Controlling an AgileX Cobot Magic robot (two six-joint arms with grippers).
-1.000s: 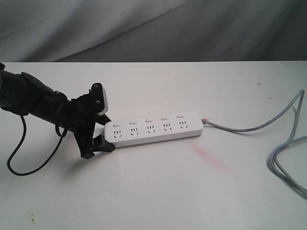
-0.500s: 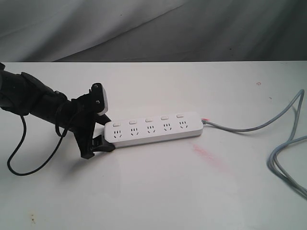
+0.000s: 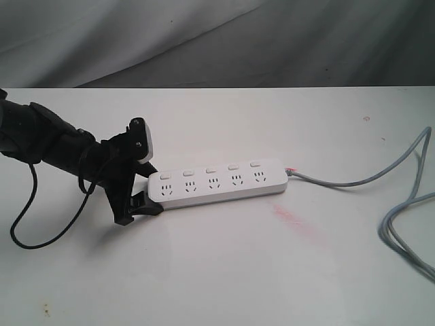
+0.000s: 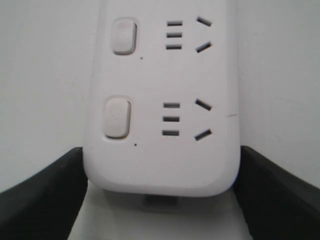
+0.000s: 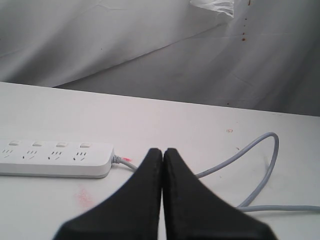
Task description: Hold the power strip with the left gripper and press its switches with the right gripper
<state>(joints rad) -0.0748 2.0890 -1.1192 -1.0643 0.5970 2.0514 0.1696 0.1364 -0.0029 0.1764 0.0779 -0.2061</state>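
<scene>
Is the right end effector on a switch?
No, the shut right end effector is apart from the power strip, off past its corded end.

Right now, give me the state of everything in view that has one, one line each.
power strip, flat on the table, nothing plugged in, one end gripped.
left gripper, part open, gripping the power strip's end.
right gripper, shut, empty, clear of the power strip.
switches, untouched; on or off unclear.
grey cord, attached, lying loose.
</scene>
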